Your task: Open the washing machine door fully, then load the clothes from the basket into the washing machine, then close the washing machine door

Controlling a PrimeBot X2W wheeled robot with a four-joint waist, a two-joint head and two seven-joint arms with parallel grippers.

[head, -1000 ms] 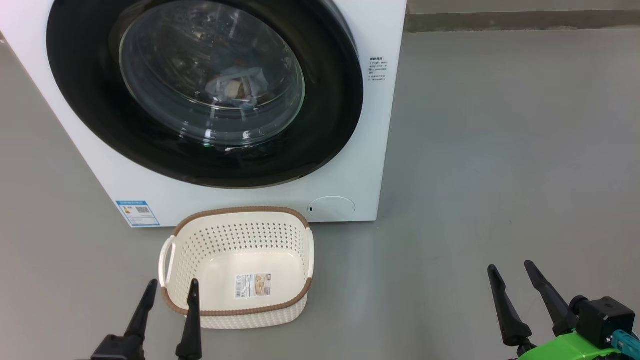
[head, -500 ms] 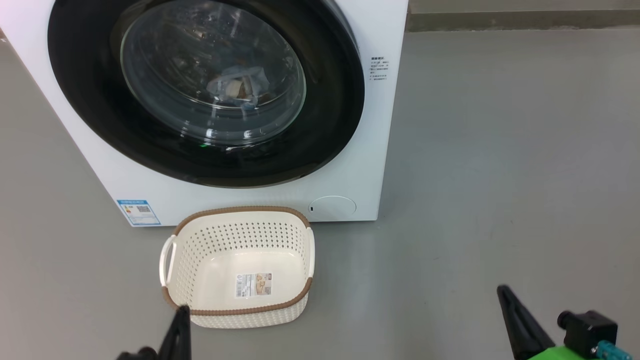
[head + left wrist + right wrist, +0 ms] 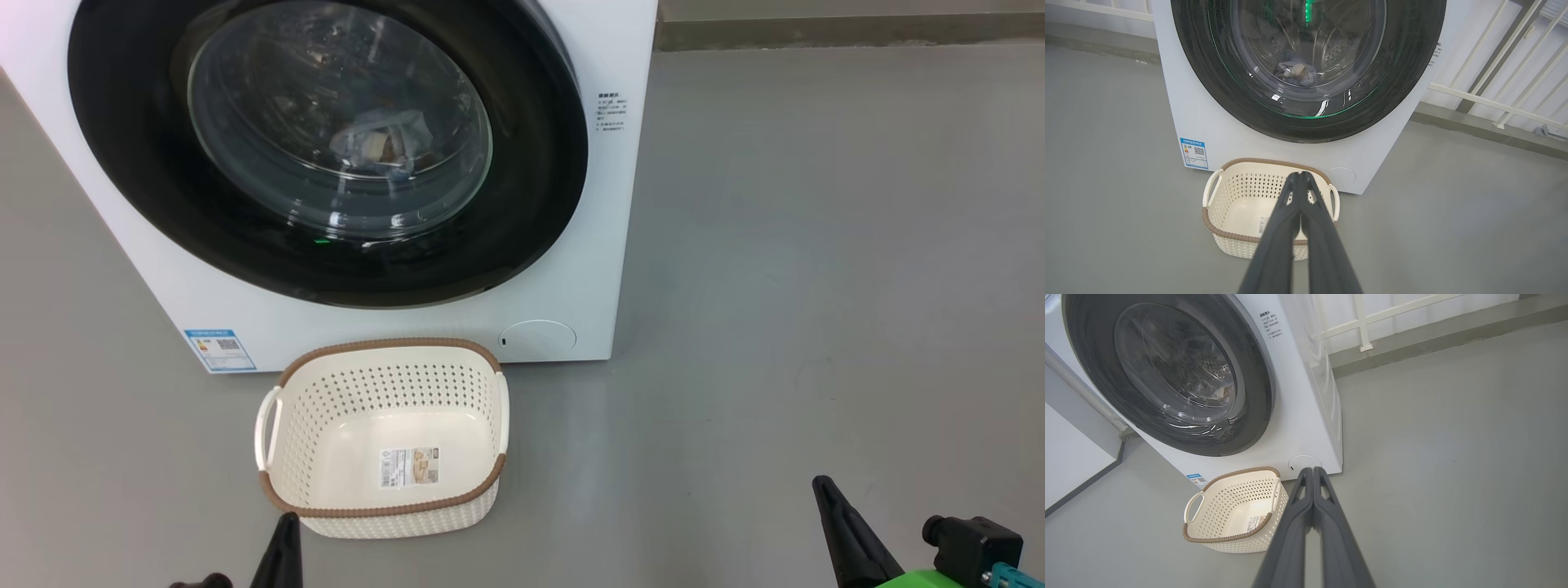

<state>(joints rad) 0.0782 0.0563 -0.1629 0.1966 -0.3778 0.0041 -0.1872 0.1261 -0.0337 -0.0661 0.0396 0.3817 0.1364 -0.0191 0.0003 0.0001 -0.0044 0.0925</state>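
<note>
Both claws, left claw (image 3: 1300, 175) and right claw (image 3: 1313, 469), were clenched on nothing in front of the washing machine (image 3: 571, 294). The clothes (image 3: 375, 143), which I judged soft and light, lay inside it behind the shut washing machine door (image 3: 535, 180). That door looked rigid and slick, best hooked at its rim. A second earlier both claws gaped.

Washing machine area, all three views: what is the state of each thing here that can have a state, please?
washing machine door: shut.
clothes: inside the washing machine, behind the door glass.
basket: upright on the floor, empty except for its label sticker.
filter cap: shut.
left gripper: shut, holding nothing.
right gripper: shut, holding nothing.
</note>
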